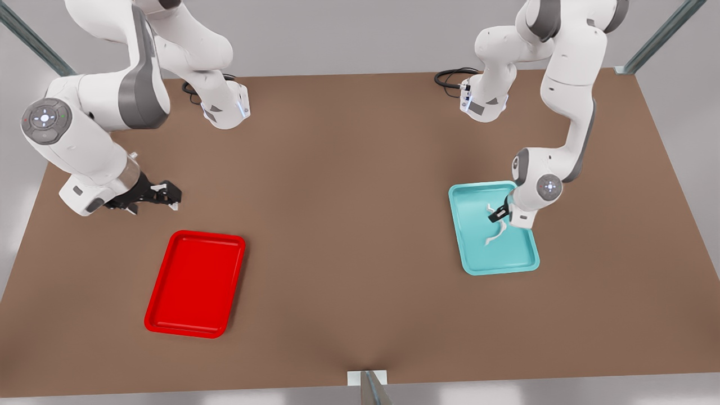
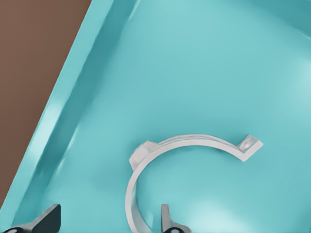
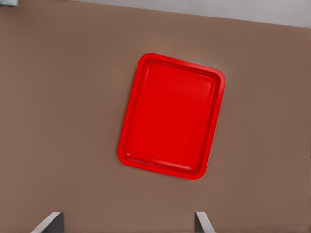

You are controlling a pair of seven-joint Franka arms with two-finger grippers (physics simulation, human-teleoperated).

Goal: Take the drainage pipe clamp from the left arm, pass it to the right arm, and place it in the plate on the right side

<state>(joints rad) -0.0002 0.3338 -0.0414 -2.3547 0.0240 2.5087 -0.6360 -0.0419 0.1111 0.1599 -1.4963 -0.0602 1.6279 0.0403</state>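
We are holding our right tool (image 1: 169, 198) open above the worktop (image 1: 349, 225), beyond the red plate (image 1: 195, 283). Our left tool (image 1: 498, 214) is straddling, fingers spread, the drainage pipe clamp (image 2: 187, 145) lying in the teal tray (image 1: 471, 253).

The scene was evenly and brightly lit; soft shadows were cast on the brown matte tabletop (image 1: 349, 225), and pale glare was seen on the glossy teal rectangular tray (image 2: 204, 73).

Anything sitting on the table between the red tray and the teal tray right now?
Nothing: in the front view, bare brown table separates the red tray from the teal tray.
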